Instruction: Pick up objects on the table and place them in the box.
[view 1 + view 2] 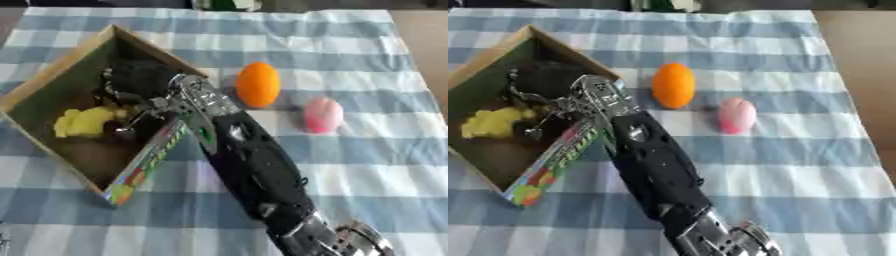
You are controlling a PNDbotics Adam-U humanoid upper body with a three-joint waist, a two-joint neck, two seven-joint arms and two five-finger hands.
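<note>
Checked counter (367, 165): our right robot hand (131, 97) hangs inside the box (52, 75), fingers unclear; withdrawing toward 5 o'clock could snag the wall.

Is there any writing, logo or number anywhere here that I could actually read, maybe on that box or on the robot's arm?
One word can be read.
Box: its near side carries bright print in green, red and yellow, with the word "FRUIT".
Right arm: small pale and green marks, too small to read.
Orange fruit, pink object, checked cloth: no text.
</note>
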